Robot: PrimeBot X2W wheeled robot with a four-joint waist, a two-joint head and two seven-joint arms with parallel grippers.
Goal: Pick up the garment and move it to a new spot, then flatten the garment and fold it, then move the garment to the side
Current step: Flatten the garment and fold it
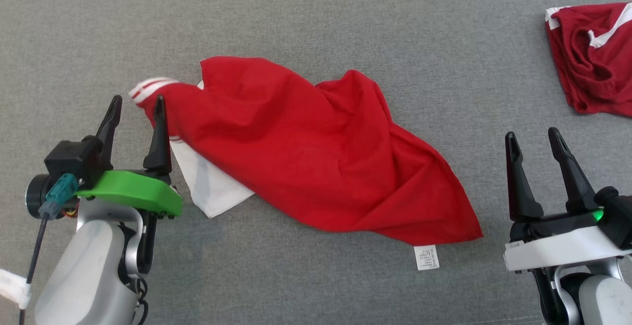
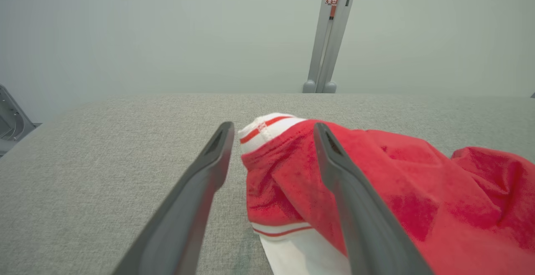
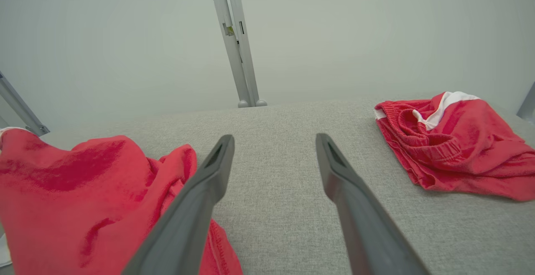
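Grey table [image 1: 316, 19] holds the garment [image 1: 306, 152], lying far-left to near-right; left pincer [image 1: 137, 105] and right pincer [image 1: 533, 140] gape empty.

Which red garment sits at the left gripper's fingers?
The central spread-out red jersey, striped cuff by the left gripper's open fingertips; the bunched red shorts lie far right.

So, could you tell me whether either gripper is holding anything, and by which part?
Nothing is held. The left gripper stands open around the red garment's striped cuff, unclamped; the right gripper is open over the table.
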